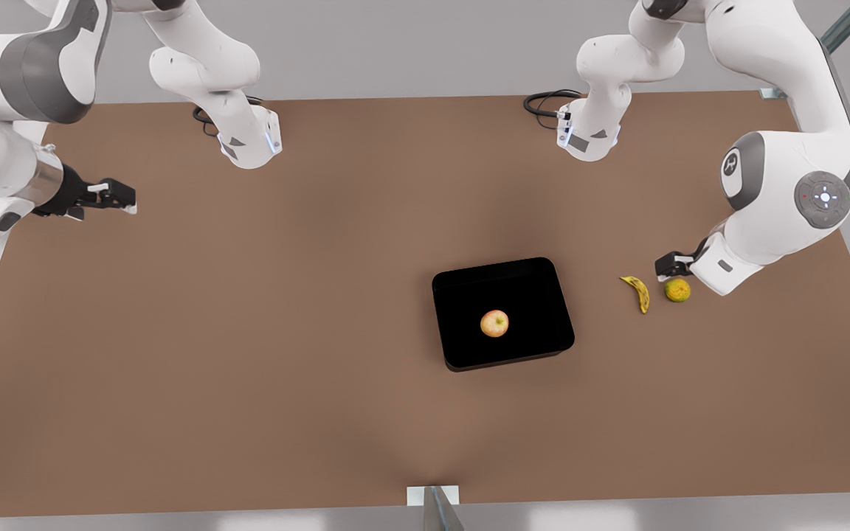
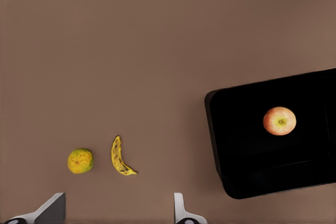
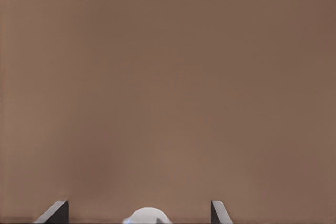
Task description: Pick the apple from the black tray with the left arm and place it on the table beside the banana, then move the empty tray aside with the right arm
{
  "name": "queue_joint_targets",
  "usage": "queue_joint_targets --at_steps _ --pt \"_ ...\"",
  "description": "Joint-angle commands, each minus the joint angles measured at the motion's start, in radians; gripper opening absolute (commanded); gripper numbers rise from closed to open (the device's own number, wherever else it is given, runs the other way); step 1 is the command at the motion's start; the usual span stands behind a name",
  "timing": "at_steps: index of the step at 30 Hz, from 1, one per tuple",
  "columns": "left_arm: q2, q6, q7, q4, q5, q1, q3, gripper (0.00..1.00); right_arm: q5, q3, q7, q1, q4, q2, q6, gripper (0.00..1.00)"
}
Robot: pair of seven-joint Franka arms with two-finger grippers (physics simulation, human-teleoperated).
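The apple (image 1: 494, 323) (image 2: 279, 120), pale yellow with a red blush, lies near the middle of the glossy black tray (image 1: 469, 295) (image 2: 236, 129) on the brown table (image 1: 248, 332). On the front view's right of the tray lies the spotted banana (image 1: 638, 292) (image 2: 119, 157). My left gripper (image 1: 672, 264) (image 2: 118, 213) hovers open just behind the fruits there, holding nothing and well away from the apple. Far off at the front view's left edge, my right gripper (image 1: 119, 195) (image 3: 137, 211) waits open over bare tabletop.
A small orange-green round fruit (image 1: 677, 290) (image 2: 80, 160) sits right beside the banana, almost under the left gripper. Both arm bases (image 1: 248, 144) (image 1: 587, 136) with black cables stand at the table's back. A metal post (image 1: 436, 509) rises at the front edge.
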Motion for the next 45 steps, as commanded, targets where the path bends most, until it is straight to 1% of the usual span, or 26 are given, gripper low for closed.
queue_joint_targets --at_steps 1,2,3,4,5,6,7,8,10,14,15,18,19,20,21,23,24,26,32,34,36,38,42,45 --pt "0.000 0.000 -0.047 -0.002 -0.014 0.005 0.000 1.00 0.002 0.000 -0.010 -0.032 0.001 0.000 -0.015 1.00" --pt "0.000 0.000 -0.047 0.000 -0.018 0.006 0.000 1.00 0.002 0.000 -0.010 -0.032 0.001 0.000 -0.015 1.00" --pt "0.005 0.002 -0.051 0.006 -0.043 0.002 -0.001 1.00 0.005 0.037 -0.010 -0.021 0.001 0.000 -0.015 1.00" --pt "0.028 0.005 -0.067 0.030 -0.050 -0.024 -0.014 1.00 0.003 0.101 -0.005 -0.023 0.001 0.000 -0.017 1.00" --pt "0.061 0.028 -0.162 0.039 -0.027 -0.141 -0.014 1.00 0.006 0.114 -0.007 -0.023 0.001 0.000 -0.017 1.00" --pt "0.072 0.051 -0.192 0.041 0.005 -0.225 -0.014 1.00 0.006 0.118 -0.005 -0.023 0.001 0.000 -0.017 1.00" --pt "0.095 0.054 -0.413 0.041 -0.033 -0.270 -0.014 1.00 0.006 0.132 -0.005 -0.023 0.001 0.000 -0.017 1.00" --pt "0.114 0.076 -0.456 0.043 -0.063 -0.299 -0.014 1.00 0.006 0.132 -0.007 -0.023 0.001 0.000 -0.017 1.00" --pt "0.150 0.079 -0.458 0.044 -0.034 -0.368 -0.014 1.00 0.008 0.132 -0.005 -0.023 0.001 0.000 -0.017 1.00" --pt "0.281 0.165 -0.455 0.043 -0.029 -0.362 -0.010 1.00 0.008 0.132 -0.005 -0.023 0.001 0.003 -0.017 1.00" --pt "0.305 0.218 -0.456 0.033 -0.032 -0.357 -0.009 1.00 0.008 0.132 -0.005 -0.023 0.001 0.005 -0.017 1.00" --pt "0.353 0.269 -0.479 0.039 -0.043 -0.362 -0.007 1.00 0.008 0.137 -0.004 -0.021 0.001 0.005 -0.017 1.00" --pt "0.380 0.355 -0.585 0.047 -0.044 -0.376 -0.012 1.00 0.006 0.161 -0.004 -0.021 0.001 0.005 -0.015 1.00" --pt "0.417 0.396 -0.656 0.087 -0.035 -0.390 -0.010 1.00 0.006 0.164 -0.002 -0.021 0.001 0.006 -0.015 1.00" --pt "0.451 0.396 -0.682 0.144 -0.037 -0.385 -0.006 1.00 0.006 0.166 -0.004 -0.021 0.001 0.006 -0.015 1.00" --pt "0.479 0.416 -0.694 0.145 -0.038 -0.383 -0.006 1.00 0.006 0.173 -0.004 -0.021 0.001 0.006 -0.015 1.00" --pt "0.502 0.470 -0.736 0.145 -0.035 -0.388 -0.009 1.00 0.006 0.183 -0.002 -0.020 0.001 0.006 -0.014 1.00" --pt "0.512 0.487 -0.726 0.145 -0.017 -0.383 -0.004 1.00 0.008 0.233 0.091 -0.021 0.001 0.008 -0.008 1.00" --pt "0.537 0.487 -0.765 0.142 0.020 -0.410 -0.007 1.00 0.008 0.233 0.097 -0.023 0.001 0.009 -0.006 1.00" --pt "0.535 0.491 -0.762 0.104 0.086 -0.428 -0.009 1.00 0.006 0.233 0.097 -0.023 0.001 0.009 -0.006 1.00" --pt "0.537 0.548 -0.798 0.085 0.083 -0.448 -0.009 1.00 0.006 0.233 0.097 -0.023 0.001 0.011 -0.006 1.00" --pt "0.532 0.648 -0.786 -0.005 0.107 -0.442 -0.009 1.00 0.006 0.233 0.097 -0.023 0.001 0.011 -0.008 1.00" --pt "0.520 0.645 -0.780 -0.040 0.132 -0.442 -0.007 1.00 0.006 0.233 0.097 -0.023 0.001 0.011 -0.008 1.00" --pt "0.520 0.701 -0.846 -0.033 0.115 -0.443 -0.009 1.00 0.005 0.233 0.097 -0.023 0.001 0.011 -0.008 1.00"
